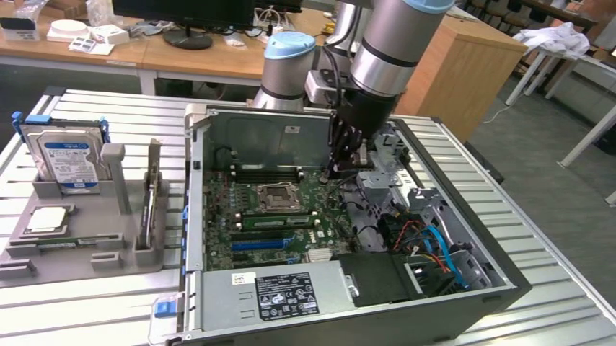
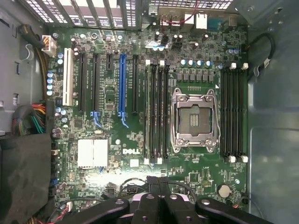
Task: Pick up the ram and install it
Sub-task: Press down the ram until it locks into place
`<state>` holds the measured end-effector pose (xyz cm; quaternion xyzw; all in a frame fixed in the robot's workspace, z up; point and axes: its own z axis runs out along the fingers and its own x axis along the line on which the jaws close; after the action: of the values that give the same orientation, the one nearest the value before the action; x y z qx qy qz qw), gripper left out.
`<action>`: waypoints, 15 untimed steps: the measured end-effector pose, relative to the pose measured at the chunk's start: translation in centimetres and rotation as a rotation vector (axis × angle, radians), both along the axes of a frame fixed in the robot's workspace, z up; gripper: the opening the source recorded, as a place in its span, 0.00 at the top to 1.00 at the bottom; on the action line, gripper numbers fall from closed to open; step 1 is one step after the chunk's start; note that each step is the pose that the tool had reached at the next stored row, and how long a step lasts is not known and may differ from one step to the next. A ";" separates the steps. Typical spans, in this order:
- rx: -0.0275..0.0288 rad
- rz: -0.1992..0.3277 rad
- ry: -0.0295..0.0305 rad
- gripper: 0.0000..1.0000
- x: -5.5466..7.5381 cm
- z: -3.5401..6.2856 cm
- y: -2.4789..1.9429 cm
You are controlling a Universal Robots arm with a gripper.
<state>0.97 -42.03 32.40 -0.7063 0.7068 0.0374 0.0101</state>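
Exterior view puts the ram, a long thin green circuit-board stick with dark chips, on edge in a black memory slot of the green motherboard. It sits at 6 o'clock from the square metal processor socket and at 12 o'clock from the long blue connector slot. Because it stands upright, gripped along its lower edge, I judge it seated rather than merely laid down. Whether the end latches are closed I cannot tell.

The jaws are pressed together with nothing between them. They hang at about 2 o'clock from the socket, well apart from the ram. In the wrist view the black fingers meet above the board with no green stick between them.

The silver and black arm comes straight down into the open grey computer case, probably so that the wrist camera looks squarely onto the board.

The case lies on its side on the slatted metal desk, which turns the slots upward for a vertical reach. At 9 o'clock from the case, a grey plastic fixture holds a blue-labelled hard drive upright and a square silver processor chip flat. This likely keeps each part in a fixed pose for pinching.
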 end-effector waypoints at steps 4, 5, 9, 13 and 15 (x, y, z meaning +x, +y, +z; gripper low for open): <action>-0.0001 0.000 0.0001 0.89 -0.1 -0.01 0.02; -0.0001 0.000 0.0001 0.89 -0.1 -0.01 0.02; 0.0002 0.000 0.0000 0.89 -0.1 -0.11 0.03; 0.0002 0.000 0.0000 0.89 -0.1 -0.63 0.02; 0.0004 0.000 0.0001 0.89 -0.1 -0.90 0.02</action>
<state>0.90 -42.01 31.50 -0.7063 0.7068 0.0376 0.0103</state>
